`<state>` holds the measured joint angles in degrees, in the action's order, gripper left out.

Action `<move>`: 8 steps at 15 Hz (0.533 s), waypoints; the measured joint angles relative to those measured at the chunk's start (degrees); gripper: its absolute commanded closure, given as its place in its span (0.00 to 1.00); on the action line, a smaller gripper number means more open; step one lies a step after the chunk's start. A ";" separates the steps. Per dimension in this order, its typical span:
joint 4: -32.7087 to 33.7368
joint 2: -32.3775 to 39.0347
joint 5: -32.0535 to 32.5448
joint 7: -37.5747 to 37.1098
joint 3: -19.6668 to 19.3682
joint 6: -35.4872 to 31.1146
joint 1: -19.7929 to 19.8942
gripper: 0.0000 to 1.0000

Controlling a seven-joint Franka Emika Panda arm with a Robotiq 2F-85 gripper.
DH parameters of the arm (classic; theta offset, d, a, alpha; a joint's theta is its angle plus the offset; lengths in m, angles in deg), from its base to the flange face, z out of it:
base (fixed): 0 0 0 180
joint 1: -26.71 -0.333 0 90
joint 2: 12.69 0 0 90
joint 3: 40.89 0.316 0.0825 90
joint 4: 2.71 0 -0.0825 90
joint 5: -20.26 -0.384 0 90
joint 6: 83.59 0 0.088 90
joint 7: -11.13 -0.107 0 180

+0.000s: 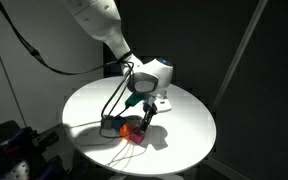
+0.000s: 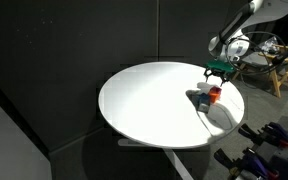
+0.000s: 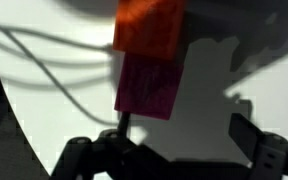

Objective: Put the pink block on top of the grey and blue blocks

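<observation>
The reach for the pink block (image 3: 147, 85) is judged to be in hand: the gripper (image 3: 174, 152) is poised over it, jaws spread wide and empty. The block is seen against the orange cube (image 3: 149, 25), near the rim of the white table (image 2: 144, 100). A descent astride its free sides is called for; open room is found toward the centre.

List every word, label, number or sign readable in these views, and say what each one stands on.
No text can be read.
The pink block and the orange block show plain faces in the wrist view.
The round white table bears no print in both exterior views.
The robot arm shows no legible mark.
The dark equipment beside the table is too small to read.
</observation>
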<state>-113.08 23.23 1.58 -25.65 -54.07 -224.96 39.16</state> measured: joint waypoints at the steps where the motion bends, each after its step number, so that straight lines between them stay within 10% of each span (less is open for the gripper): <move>1: 0.00 0.00 0.00 -0.68 -0.13 0.00 -0.34 0.00; 8: 0.00 0.00 0.00 -4.71 -0.83 0.00 -1.21 0.00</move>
<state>-113.08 23.23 1.59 -30.36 -54.90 -224.96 37.95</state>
